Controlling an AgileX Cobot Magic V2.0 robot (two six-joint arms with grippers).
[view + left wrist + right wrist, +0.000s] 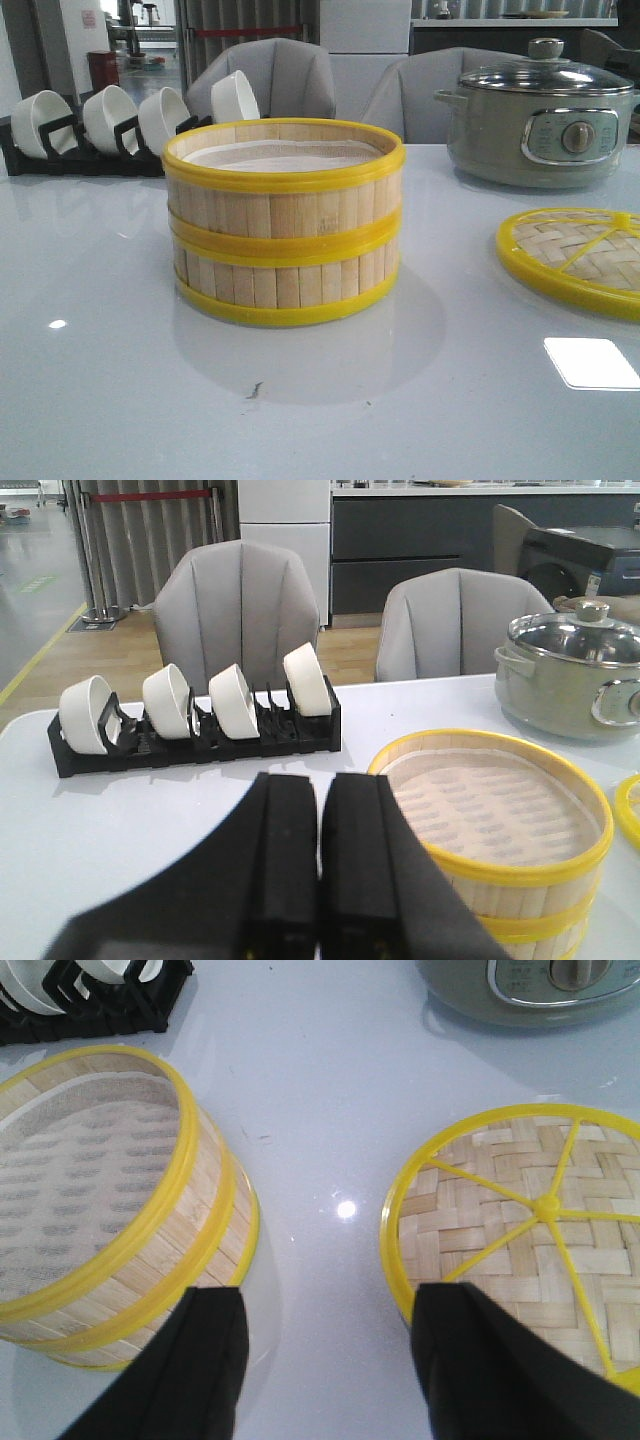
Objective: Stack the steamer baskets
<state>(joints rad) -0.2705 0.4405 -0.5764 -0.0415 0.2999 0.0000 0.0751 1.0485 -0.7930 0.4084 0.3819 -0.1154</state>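
Note:
Two steamer baskets stand stacked in the middle of the table: the upper basket (285,195) sits squarely on the lower basket (285,285). White liner shows inside the top one. The stack also shows in the left wrist view (500,825) and the right wrist view (100,1210). My left gripper (320,810) is shut and empty, above the table beside the stack. My right gripper (325,1315) is open and empty, over the bare table between the stack and the lid. Neither gripper shows in the front view.
A flat woven-bamboo lid (575,255) with a yellow rim lies at the right, also in the right wrist view (530,1230). A grey-green electric pot (545,125) stands at the back right. A black rack of white bowls (100,125) stands at the back left.

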